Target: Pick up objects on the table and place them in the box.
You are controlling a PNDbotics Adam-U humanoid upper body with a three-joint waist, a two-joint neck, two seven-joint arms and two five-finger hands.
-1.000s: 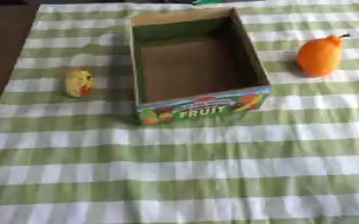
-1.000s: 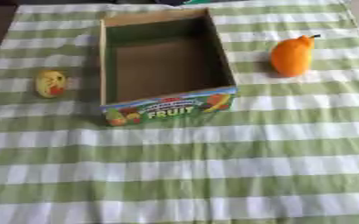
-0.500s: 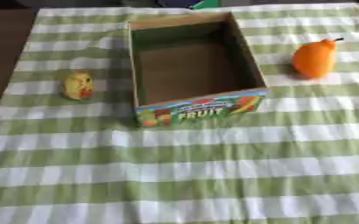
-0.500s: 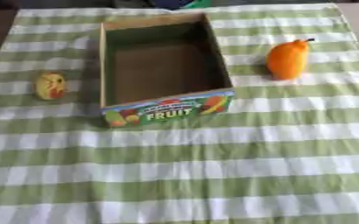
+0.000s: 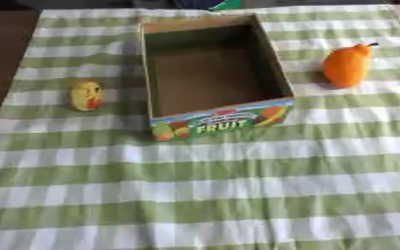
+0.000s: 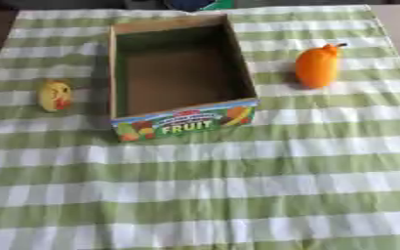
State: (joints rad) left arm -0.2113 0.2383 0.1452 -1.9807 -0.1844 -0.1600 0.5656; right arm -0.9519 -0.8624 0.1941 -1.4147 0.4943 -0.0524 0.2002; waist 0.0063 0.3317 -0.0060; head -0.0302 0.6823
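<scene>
Green-checked tabletop (image 5: pixel 237 195): box (image 5: pixel 156 73) empty; orange fruit (image 5: pixel 347 65) and yellow fruit (image 5: pixel 87 94) remain outside. No hands visible, so their fingers cannot be judged.

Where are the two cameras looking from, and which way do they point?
Left eye view: sits in the robot's head, looking down at the box on the green-and-white checked cloth; no robot hand or arm shows.
Right eye view: sits beside it in the head, looking down the same way; again no part of the robot shows.
Shared: both see the box, empty inside, the orange fruit to its right and the small yellow fruit to its left.
</scene>
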